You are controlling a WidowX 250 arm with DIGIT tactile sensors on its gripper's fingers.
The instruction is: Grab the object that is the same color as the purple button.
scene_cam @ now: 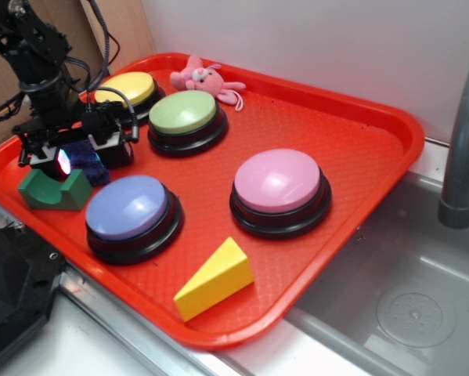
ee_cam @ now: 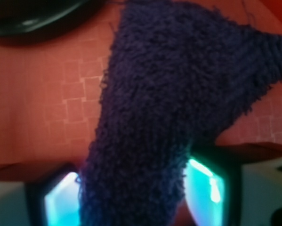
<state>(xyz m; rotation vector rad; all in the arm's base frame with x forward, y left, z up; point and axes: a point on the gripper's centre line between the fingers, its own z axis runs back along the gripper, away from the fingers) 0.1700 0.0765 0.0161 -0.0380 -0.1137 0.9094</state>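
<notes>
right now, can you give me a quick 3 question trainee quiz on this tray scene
1. True or false: the gripper has the dark purple knitted cloth between its fingers.
2. Which block lies nearest the purple button? A) green notched block B) yellow wedge C) pink plush toy
3. Fill in: the button beside the yellow button has a ____ top.

Key
1. True; the wrist view shows the cloth running down between the two lit fingers.
2. A
3. green
</notes>
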